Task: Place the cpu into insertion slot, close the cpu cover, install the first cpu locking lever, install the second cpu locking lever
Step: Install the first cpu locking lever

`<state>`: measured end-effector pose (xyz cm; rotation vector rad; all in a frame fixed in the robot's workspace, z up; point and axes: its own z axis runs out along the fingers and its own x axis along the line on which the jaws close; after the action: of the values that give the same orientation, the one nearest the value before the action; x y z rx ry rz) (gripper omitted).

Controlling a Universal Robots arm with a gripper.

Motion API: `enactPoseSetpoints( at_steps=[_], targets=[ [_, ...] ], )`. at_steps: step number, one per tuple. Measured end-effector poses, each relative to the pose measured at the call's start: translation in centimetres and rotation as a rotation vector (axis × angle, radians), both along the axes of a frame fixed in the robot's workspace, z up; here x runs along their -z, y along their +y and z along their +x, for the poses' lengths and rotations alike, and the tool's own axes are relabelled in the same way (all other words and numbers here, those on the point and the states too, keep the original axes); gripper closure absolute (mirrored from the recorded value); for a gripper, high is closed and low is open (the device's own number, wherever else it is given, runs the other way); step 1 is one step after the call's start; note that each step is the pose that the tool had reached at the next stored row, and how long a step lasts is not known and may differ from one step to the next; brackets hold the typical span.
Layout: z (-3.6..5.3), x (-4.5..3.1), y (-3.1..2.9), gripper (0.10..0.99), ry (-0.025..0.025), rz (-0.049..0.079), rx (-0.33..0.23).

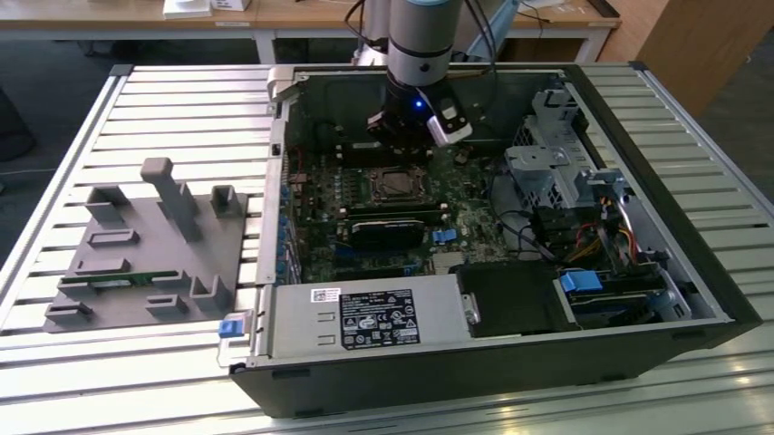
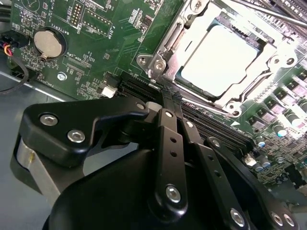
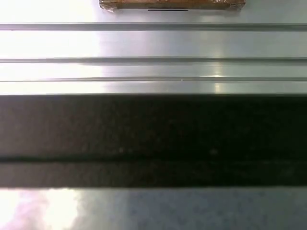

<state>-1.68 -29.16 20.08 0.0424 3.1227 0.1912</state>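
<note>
1. The gripper [image 1: 405, 136] is hanging inside the open computer case [image 1: 677, 299], low over the green motherboard [image 2: 96, 72] and toward the case's far wall. It is carrying nothing I can see. It is clenched.
2. In the second wrist view the gripper [image 2: 165, 101] is sitting just beside the insertion slot [image 2: 158, 64], its tip over a long black slot [image 2: 211, 127] running along the socket's edge. No contact with the socket is showing.
3. The cpu [image 2: 223, 60] is lying flat in the insertion slot, pale metal face up. The cpu cover [image 2: 175, 33] is looking lowered, framing that face. Lever positions are not readable.
4. In the exterior view the insertion slot [image 1: 393, 184] is sitting mid-board, with a black card [image 1: 387, 231] on the side toward the case's near wall.
5. Handling, as a judgement:
   - The cpu is likely light, stiff and thin, with a slick face and a delicate underside, so opposite edges are the hold.
   - The cover is probably thin and springy, best pressed at its free edge.
6. A grey fixture [image 1: 145, 245] is resting on the slatted worktop [image 1: 181, 100], beside the case, toward the worktop's edge at the exterior view's left.
</note>
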Motion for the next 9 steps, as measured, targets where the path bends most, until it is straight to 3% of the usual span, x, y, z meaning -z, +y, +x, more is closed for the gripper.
enactPoseSetpoints(
  at_steps=[9],
  targets=[
    [0.01,0.25,0.01,0.980,0.0001,-0.031,0.000]
  ],
)
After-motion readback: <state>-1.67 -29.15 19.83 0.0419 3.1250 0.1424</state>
